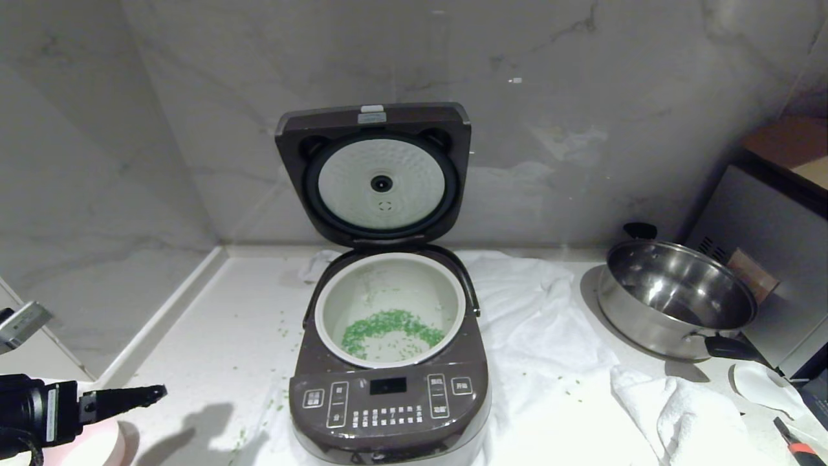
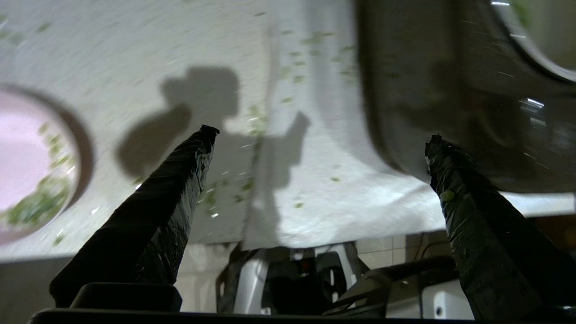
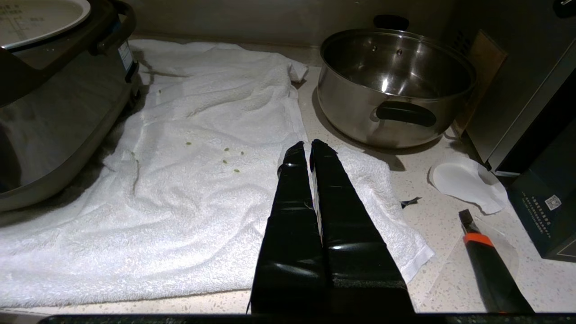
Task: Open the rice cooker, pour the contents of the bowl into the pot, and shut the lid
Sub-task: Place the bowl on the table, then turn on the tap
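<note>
The rice cooker (image 1: 388,401) stands in the middle of the counter with its lid (image 1: 375,168) swung up against the wall. The white pot (image 1: 388,285) inside holds an arc of green contents (image 1: 381,323). The pale pink bowl (image 1: 97,446) sits upright at the near left corner; in the left wrist view the bowl (image 2: 18,148) keeps a few green bits (image 2: 36,207). My left gripper (image 1: 152,392) hovers high over the counter, left of the cooker, open (image 2: 321,135) with nothing between its fingers. Over the towel right of the cooker, my right gripper (image 3: 308,145) is shut and empty.
A white towel (image 1: 543,336) lies under and right of the cooker, a second one (image 1: 686,414) nearer. A steel pan (image 1: 676,298) stands at the right before a dark appliance (image 1: 776,239). Green bits (image 1: 281,330) are scattered on the counter. A utility knife (image 3: 486,256) lies near the front right edge.
</note>
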Tool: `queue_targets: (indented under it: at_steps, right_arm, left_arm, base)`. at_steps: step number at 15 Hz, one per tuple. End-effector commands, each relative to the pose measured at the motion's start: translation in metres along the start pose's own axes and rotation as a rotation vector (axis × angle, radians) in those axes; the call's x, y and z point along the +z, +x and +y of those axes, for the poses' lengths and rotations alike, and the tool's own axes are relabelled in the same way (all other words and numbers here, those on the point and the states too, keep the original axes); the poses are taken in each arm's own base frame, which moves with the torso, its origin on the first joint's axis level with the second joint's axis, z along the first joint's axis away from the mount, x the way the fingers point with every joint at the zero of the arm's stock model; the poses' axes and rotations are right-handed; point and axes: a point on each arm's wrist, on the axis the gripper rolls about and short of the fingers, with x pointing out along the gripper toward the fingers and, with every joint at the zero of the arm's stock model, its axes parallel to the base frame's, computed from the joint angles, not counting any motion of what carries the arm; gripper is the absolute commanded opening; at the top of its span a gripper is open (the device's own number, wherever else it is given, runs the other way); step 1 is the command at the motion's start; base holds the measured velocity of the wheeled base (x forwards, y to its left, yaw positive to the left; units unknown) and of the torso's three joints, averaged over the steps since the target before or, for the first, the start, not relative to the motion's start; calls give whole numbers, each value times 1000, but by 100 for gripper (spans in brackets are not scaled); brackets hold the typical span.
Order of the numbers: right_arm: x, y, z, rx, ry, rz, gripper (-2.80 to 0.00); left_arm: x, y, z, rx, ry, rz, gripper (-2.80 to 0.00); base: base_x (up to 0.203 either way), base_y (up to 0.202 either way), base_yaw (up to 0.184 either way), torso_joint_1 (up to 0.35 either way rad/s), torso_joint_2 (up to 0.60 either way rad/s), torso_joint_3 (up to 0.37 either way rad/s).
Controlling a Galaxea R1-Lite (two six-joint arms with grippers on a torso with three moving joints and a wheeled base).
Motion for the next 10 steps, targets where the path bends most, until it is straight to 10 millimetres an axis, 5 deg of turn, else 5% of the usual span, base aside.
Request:
queue_targets:
  at_steps: [1,10]
  right_arm:
    - [0,0,0,1,-1,2,-280]
    - [0,0,0,1,-1,2,-280]
  left_arm:
    - [-9,-24,-37,-105,167,-112,-280]
    - [-26,-81,-88,-402,540,-461,-280]
  base:
    - [0,0,0,0,0,0]
    - [0,0,0,0,0,0]
